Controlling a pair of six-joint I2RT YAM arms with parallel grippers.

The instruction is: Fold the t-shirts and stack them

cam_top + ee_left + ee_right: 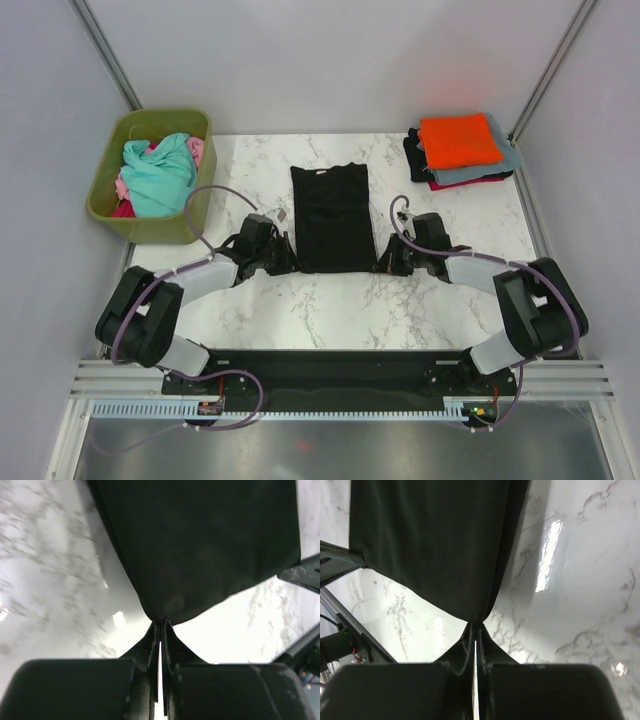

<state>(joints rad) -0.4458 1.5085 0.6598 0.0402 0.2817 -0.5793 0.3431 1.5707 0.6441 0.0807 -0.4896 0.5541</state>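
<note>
A black t-shirt (331,215) lies flat as a long narrow strip on the middle of the marble table (330,310), collar end far from me. My left gripper (290,262) is shut on its near left corner, and my right gripper (381,264) is shut on its near right corner. In the left wrist view the black t-shirt (200,545) puckers into the closed left gripper (161,622). The right wrist view shows the black t-shirt (430,545) drawn to a point in the right gripper (475,626). A stack of folded t-shirts (460,148), orange on top, rests at the far right.
An olive-green tub (150,175) at the far left holds crumpled teal, pink and red shirts. Metal frame posts rise at both far corners. A black rail (330,365) with both arm bases runs along the table's near edge.
</note>
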